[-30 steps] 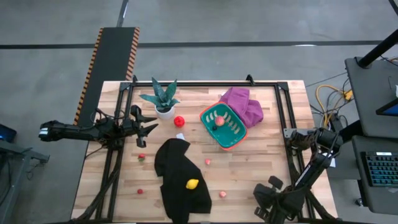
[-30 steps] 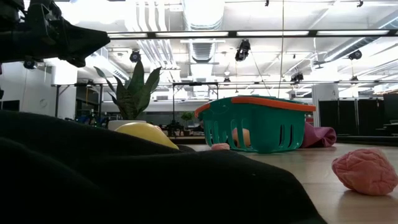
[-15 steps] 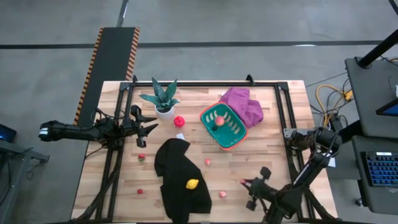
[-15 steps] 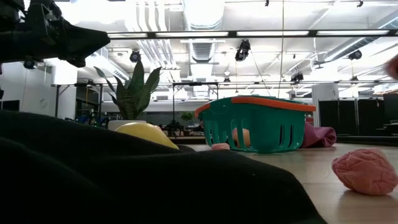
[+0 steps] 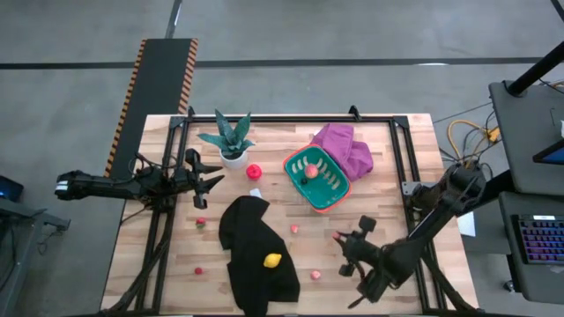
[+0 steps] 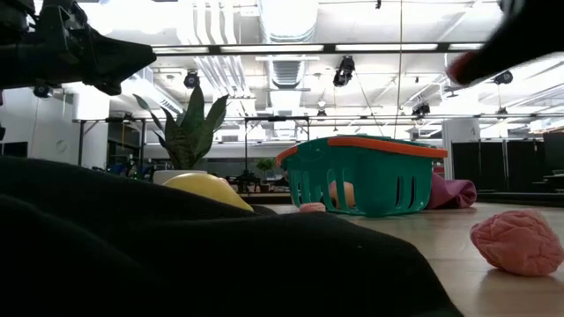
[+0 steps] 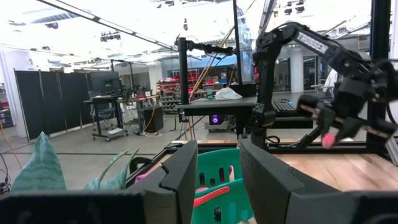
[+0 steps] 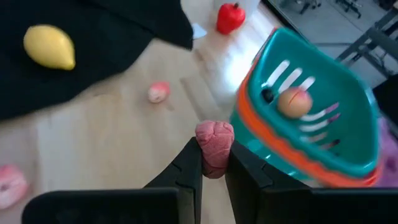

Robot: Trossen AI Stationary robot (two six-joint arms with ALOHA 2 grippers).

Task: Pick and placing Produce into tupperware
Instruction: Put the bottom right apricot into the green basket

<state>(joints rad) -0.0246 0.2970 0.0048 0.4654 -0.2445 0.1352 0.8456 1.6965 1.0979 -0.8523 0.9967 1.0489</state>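
Left tool point(image 5: 214, 179), its fingers apart and empty, hovers at the desk's point(image 5: 388, 176) left edge beside the potted plant point(image 5: 227, 139). Red produce point(image 5: 254, 171) lies just right of the plant; a yellow piece point(image 5: 272, 261) rests on the black cloth point(image 5: 256, 251), with small pink pieces point(image 5: 294, 229) scattered on the bare wood nearby. Centre-right, the teal tupperware point(image 5: 319, 198) holds one peach-coloured piece point(image 8: 293, 102) and touches the purple cloth point(image 5: 348, 148) behind it. Farther right, the right tool point(image 8: 213, 163) is clamped on a pink, lumpy piece of produce point(image 8: 214, 144), held above the desk near the tupperware's front corner.
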